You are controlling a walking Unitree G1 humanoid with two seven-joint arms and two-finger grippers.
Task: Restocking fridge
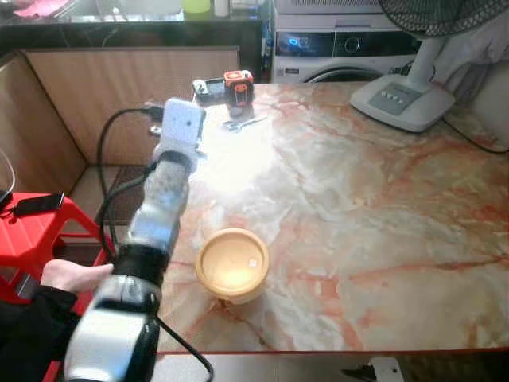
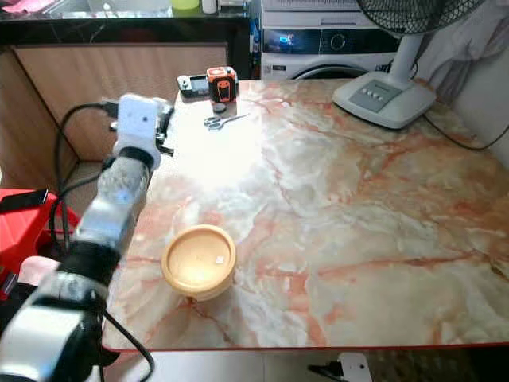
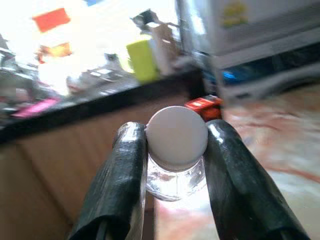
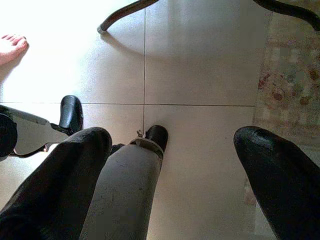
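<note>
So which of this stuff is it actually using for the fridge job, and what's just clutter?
For the job:
- clear bottle with white cap, clamped in the left gripper
- probably the yellow lidded tub

Just lying about:
- scissors
- tape measure
- fan
- red stool

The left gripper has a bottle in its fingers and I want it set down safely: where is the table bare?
The marble table is bare across its middle and right, between the tan bowl near the front edge and the fan base at the far right corner. The far left corner is crowded: orange tape measure, scissors and a small device. The left gripper holds the bottle there.
</note>
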